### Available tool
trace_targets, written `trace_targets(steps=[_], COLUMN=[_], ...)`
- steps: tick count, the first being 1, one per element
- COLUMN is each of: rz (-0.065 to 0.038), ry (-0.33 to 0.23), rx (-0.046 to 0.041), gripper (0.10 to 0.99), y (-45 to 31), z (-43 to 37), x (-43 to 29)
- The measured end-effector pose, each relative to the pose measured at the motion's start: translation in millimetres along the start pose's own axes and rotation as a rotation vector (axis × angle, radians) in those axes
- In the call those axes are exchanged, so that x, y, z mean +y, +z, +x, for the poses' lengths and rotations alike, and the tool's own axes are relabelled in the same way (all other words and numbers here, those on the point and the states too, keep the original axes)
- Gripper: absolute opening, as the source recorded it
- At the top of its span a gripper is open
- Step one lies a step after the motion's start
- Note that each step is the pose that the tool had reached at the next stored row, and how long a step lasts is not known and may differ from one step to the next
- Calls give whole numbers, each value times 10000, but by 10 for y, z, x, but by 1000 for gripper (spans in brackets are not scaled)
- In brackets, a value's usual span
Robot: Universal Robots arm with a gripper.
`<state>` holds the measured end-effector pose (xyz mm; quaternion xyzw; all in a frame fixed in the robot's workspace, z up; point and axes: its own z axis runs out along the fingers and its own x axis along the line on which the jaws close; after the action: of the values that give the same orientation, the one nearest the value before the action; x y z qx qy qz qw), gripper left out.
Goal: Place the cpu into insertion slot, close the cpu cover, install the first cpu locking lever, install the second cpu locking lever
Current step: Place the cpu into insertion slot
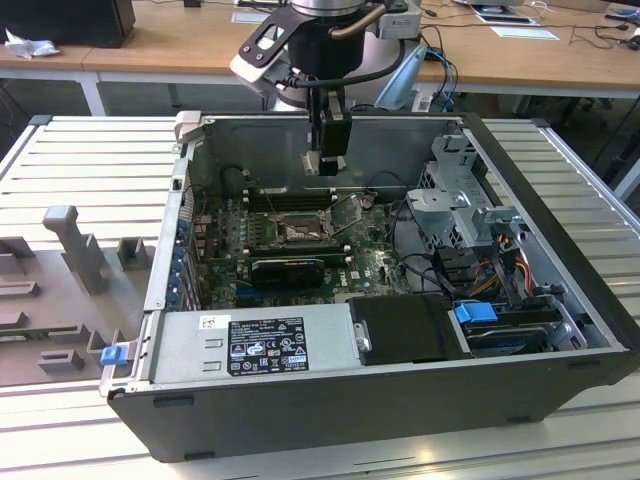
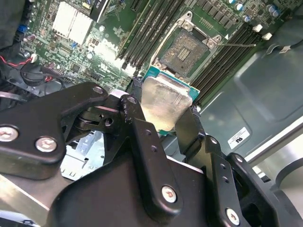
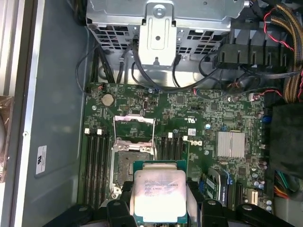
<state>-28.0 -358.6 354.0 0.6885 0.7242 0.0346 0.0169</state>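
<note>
The claw (image 1: 325,163) hangs inside the open computer case (image 1: 560,330), well up off the socket (image 1: 298,232) on the green board. Its two black fingers (image 2: 137,127) are drawn in partway and pinch the chip (image 2: 161,97) by two opposite edges; they touch nothing else.

The chip is not quite square, but slightly longer one way than the other. It lies flat in the grip, pale metal top facing the wrist cameras, with a thin green rim showing round it. In the first wrist view the chip (image 3: 158,191) sits square to the socket (image 3: 122,168), their edges running the same way. From above it overlaps one corner of the socket, but it is in the air, not seated.

In the second wrist view the socket (image 2: 187,47) lies bare just beyond the chip, dark in the middle with a silvery rim. The cover (image 3: 135,119) stands tipped up off the socket at its far edge, the board showing through its window. Long black memory slots (image 3: 94,163) run along both sides of the socket. The case rests on a ribbed table (image 1: 80,150).
</note>
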Motion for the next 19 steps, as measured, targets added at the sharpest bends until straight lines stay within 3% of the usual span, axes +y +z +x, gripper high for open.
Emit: trace_targets(steps=[6,11,19], rz=[-11,-35,-33], ry=[438,1521,1614], rx=[-31,-112,-119], gripper=[525,525,525], y=[3,16,116], z=[0,0,-3], x=[0,-1,-9])
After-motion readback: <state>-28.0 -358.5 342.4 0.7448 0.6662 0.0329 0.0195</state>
